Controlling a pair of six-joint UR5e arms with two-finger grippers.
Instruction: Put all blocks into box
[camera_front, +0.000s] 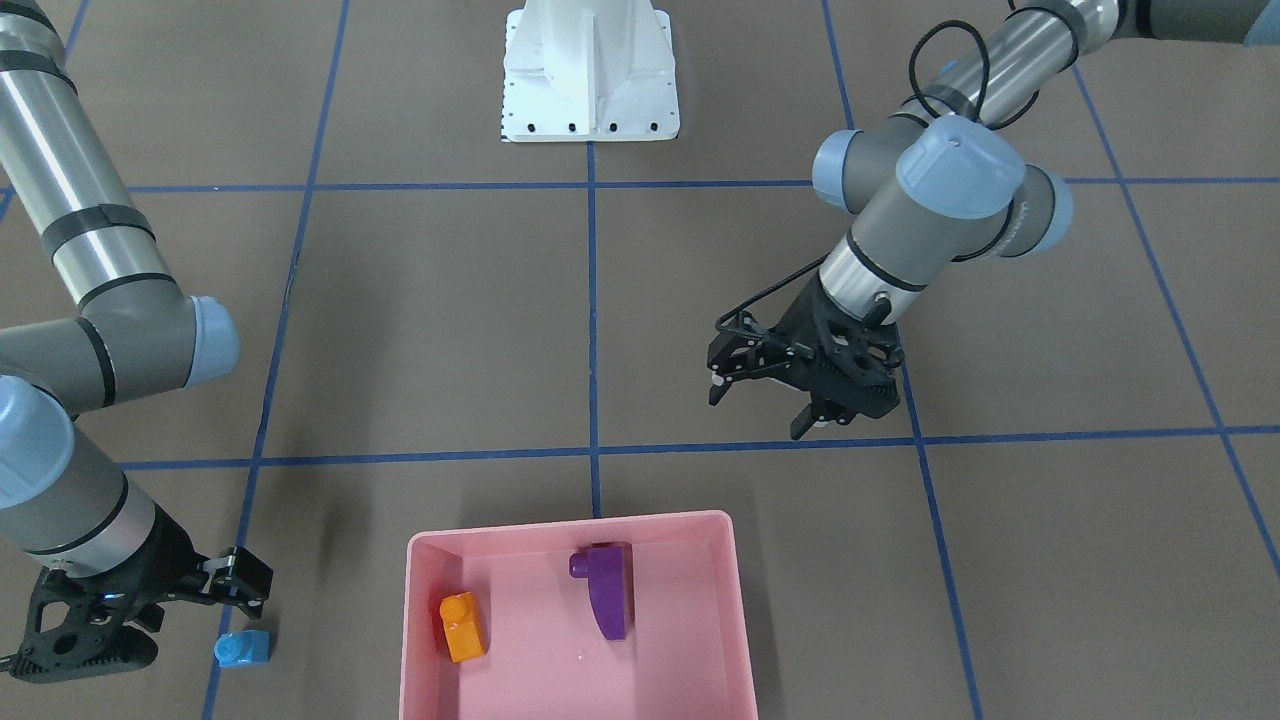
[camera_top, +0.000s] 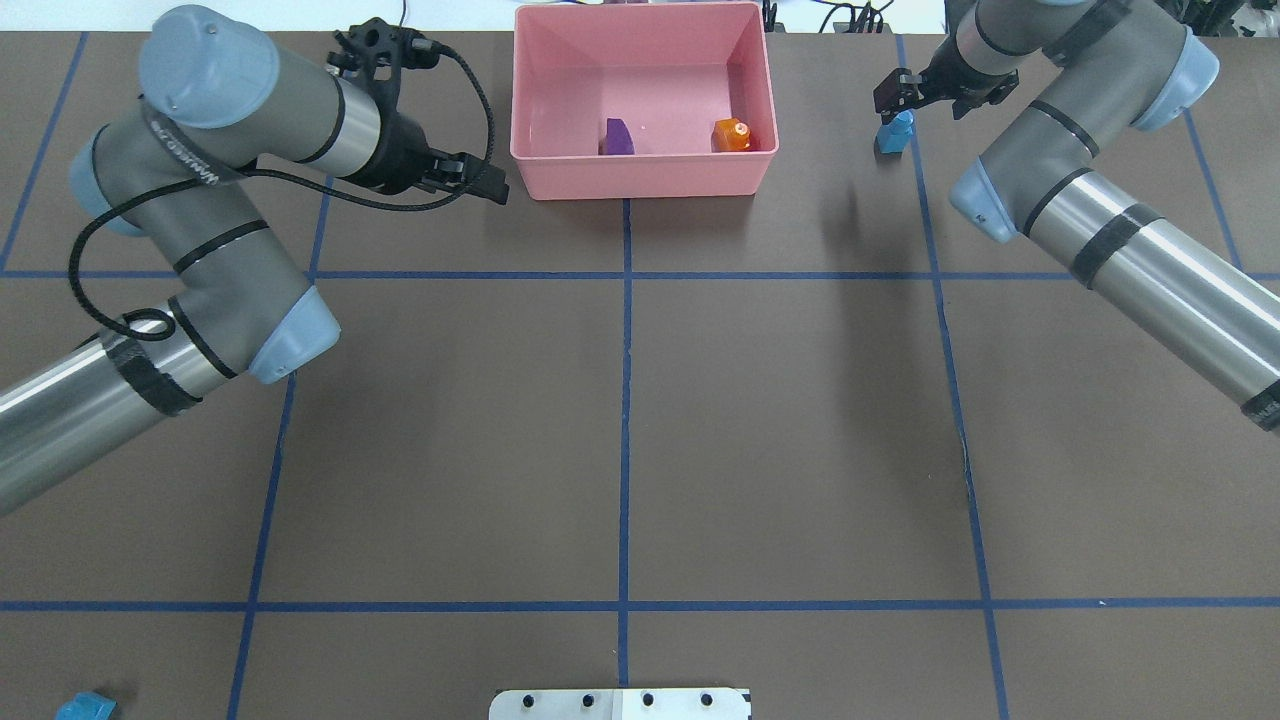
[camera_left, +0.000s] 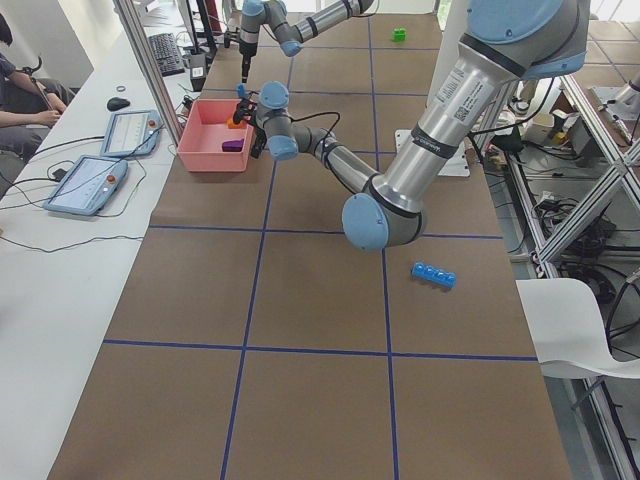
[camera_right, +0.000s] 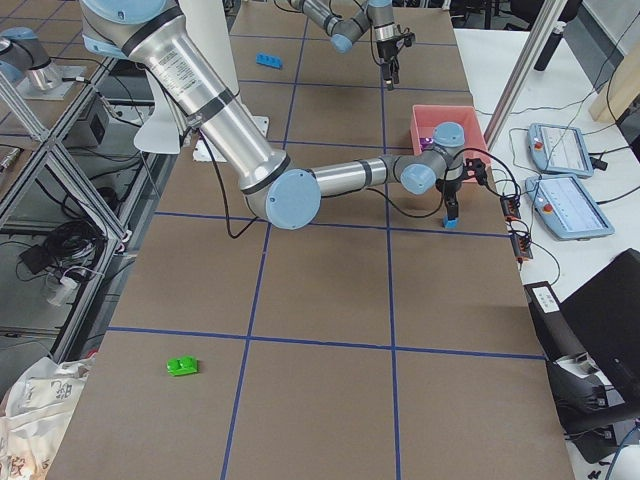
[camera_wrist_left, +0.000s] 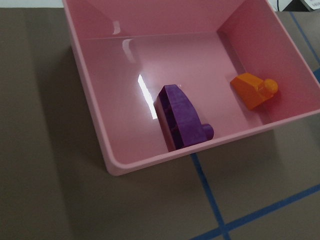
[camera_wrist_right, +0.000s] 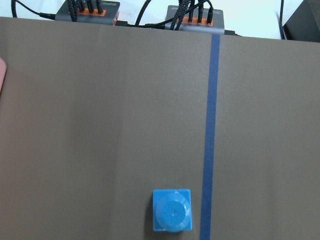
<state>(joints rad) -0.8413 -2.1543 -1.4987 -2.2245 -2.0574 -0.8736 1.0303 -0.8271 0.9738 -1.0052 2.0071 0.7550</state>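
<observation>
Standing at the middle of the table's (camera_top: 620, 420) far edge, the pink box (camera_top: 640, 175) is loose on the surface. It could be shoved or tipped if its rim were struck.

That risk is judged to lie with the left gripper (camera_front: 760, 405). It is held spread and empty just outside the box wall that faces the left edge, so a careless descent or swing could catch that wall.

The right gripper (camera_top: 928, 98) appears spread with nothing held, near the far edge and toward the right corner.

Three blocks are left outside the box. The long blue four-stud block (camera_left: 435, 274) lies by the near left corner, well apart from the box. A long carry would be needed, and a glossy brick pinched off-centre could be dropped on the way.

The purple curved-slope block (camera_wrist_left: 182, 117) and the orange block (camera_wrist_left: 255, 90) are already in the box, against its near wall. A block released from too high could bounce off them and over the shallow rim.

The green two-stud block (camera_right: 182, 367) lies toward the near right corner, equally far from the box.

The small blue single-stud block (camera_wrist_right: 172, 216) rests on the table under the right gripper, but it is seen at the bottom of the wrist view, not centred. If the fingers were lowered and shut as aligned, it could be clipped by one finger, toppled, or flicked toward the far edge.
</observation>
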